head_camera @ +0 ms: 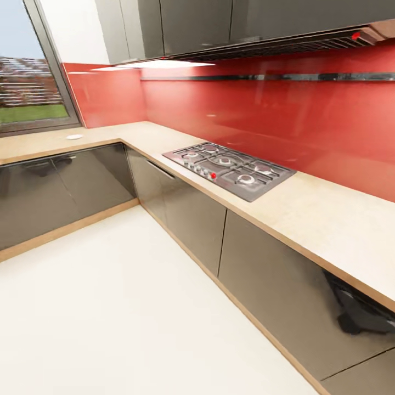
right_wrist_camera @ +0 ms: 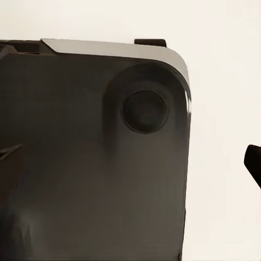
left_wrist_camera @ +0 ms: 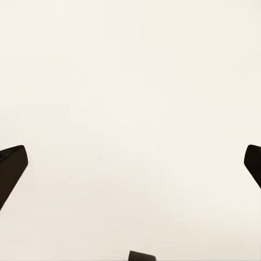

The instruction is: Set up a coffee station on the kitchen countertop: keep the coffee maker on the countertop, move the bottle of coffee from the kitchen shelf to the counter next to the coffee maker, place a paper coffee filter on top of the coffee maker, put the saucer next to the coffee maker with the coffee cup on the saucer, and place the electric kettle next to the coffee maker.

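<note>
— Red wall, long wooden surface (head_camera: 323, 214) with a hob (head_camera: 230, 169); a small white saucer (head_camera: 74, 136) lies near the window (head_camera: 30, 82).
— Both jaws stand apart, empty. Drive slowly, keep the saucer centred.

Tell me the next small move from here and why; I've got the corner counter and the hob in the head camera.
Probably drive toward the small white saucer on the countertop by the window. Both grippers, left and right, hang open and empty over the floor, too far to grasp anything. The black shelf above the hob looks bare here.
</note>
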